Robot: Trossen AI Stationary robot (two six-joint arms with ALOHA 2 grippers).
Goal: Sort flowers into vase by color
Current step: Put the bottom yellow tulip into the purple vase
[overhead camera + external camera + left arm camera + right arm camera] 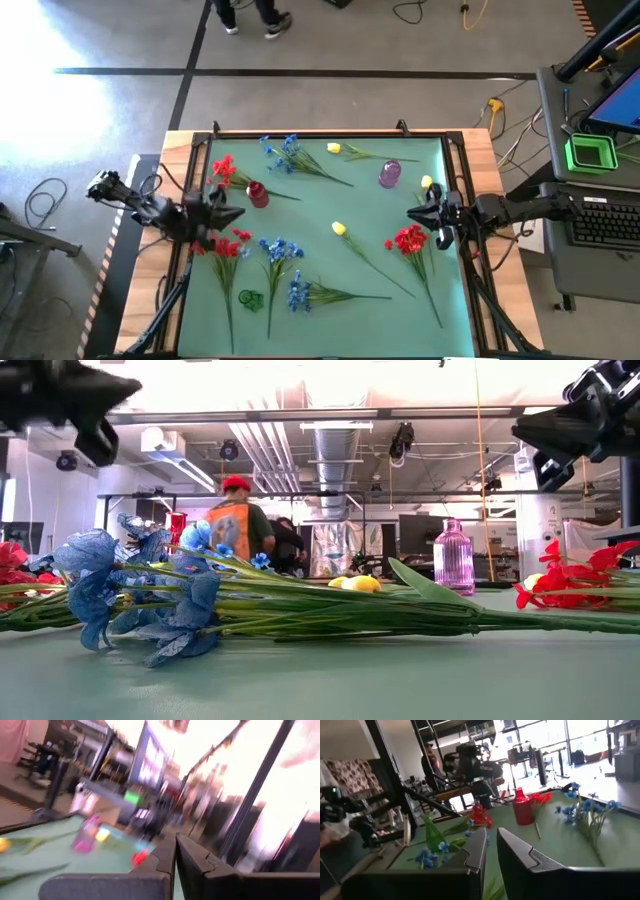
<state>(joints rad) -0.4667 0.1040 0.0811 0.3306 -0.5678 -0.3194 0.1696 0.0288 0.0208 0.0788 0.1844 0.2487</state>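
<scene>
blue flowers (150, 595) lie on the mat, apart from both empty, near-shut grippers.

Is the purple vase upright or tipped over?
Upright. The low view shows the purple vase standing on its base, neck up; no flower in it.

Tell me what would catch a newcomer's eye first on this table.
The flowers scattered flat across the green table: red flowers by the right gripper, blue flowers near the far edge, a yellow bud in the middle. Three small vases stand among them, red vase, purple vase and green vase, all without flowers. The left gripper hovers beside the red one.
</scene>
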